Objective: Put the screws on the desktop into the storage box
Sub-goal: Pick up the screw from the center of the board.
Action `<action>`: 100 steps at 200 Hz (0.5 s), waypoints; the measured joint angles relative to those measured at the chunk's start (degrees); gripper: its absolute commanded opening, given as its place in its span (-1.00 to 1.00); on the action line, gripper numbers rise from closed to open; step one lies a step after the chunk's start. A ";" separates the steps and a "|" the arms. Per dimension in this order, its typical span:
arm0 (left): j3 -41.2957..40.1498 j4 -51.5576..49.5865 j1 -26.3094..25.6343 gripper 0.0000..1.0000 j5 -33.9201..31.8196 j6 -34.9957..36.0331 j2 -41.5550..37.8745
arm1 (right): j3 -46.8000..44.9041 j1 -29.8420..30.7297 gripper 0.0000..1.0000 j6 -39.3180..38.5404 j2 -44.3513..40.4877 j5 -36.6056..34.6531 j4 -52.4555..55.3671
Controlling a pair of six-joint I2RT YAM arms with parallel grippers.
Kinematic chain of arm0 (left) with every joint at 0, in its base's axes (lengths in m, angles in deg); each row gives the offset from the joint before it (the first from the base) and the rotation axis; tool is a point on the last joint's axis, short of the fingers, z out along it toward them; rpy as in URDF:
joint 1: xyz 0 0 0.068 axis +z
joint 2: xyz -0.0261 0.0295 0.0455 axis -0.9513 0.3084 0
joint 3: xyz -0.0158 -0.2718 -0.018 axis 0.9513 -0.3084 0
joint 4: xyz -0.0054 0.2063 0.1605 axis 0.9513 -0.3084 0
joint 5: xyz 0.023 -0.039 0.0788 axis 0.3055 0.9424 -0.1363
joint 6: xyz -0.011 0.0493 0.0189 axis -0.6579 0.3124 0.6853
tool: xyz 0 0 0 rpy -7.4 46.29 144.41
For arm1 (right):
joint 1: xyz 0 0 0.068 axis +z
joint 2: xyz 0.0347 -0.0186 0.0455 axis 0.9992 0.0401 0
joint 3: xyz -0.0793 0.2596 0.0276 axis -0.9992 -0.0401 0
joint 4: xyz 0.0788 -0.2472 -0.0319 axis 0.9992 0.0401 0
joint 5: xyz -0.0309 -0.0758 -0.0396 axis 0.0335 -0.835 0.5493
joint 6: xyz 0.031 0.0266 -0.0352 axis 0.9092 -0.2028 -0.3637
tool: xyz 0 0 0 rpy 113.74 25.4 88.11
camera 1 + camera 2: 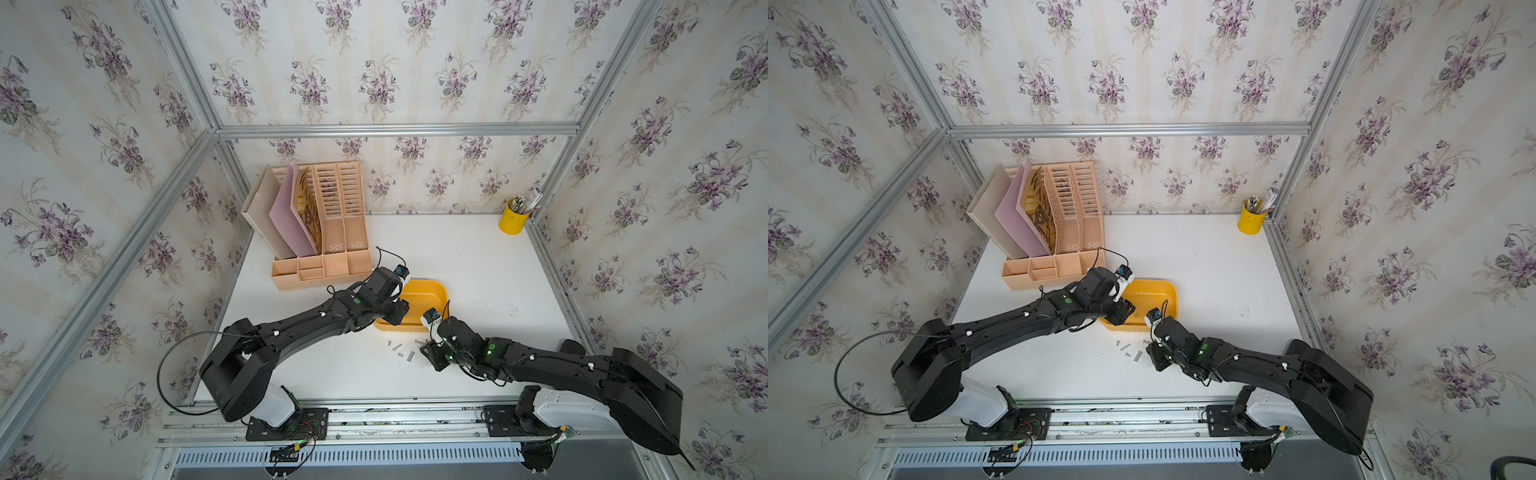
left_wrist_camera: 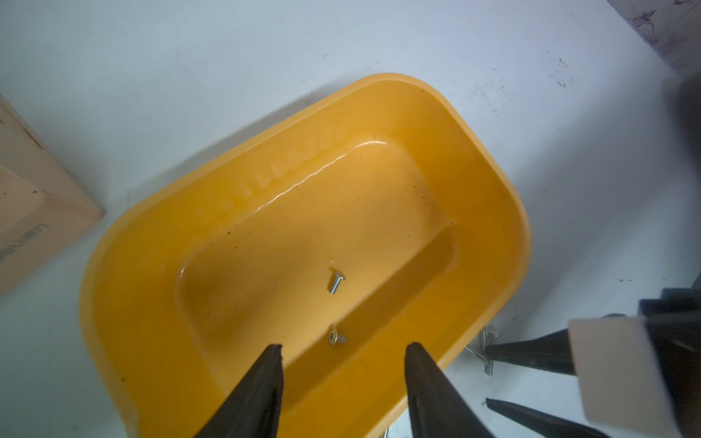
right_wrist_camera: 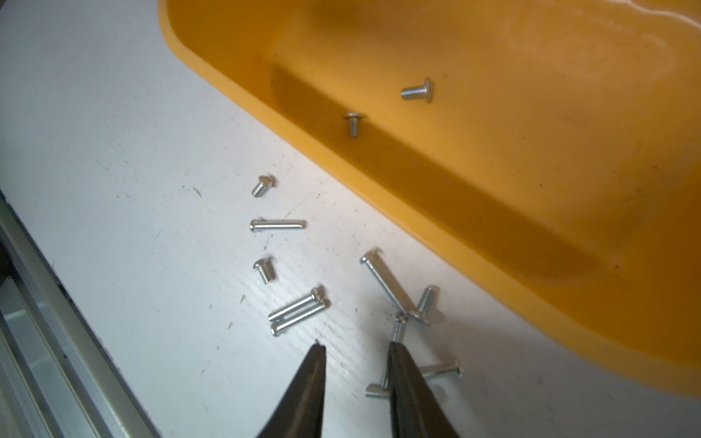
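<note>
storage box (image 2: 481,159): yellow-orange | screws (image 3: 278,224): silver | desktop (image 3: 132,151): white | wallpaper (image 1: 374,62): purple floral

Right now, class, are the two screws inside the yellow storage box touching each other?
Apart. The left wrist view shows bare yellow floor of the storage box between the mid-floor screw and the screw by the wall.

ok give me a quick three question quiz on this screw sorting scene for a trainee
1. How many screws lie inside the storage box?
2. True or false: the left gripper is clamped on a screw.
3. The right gripper has its tips: A inside the storage box; B over loose screws on the desktop; C beyond the desktop's edge.
Key: 1 two; 2 false, its jaws stand open and empty over the box; 3 B.
</note>
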 measured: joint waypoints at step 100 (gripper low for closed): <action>-11.87 -0.11 1.77 0.40 -3.80 -3.39 -15.93 | 1.97 0.00 -0.30 -3.23 6.71 -2.19 -4.50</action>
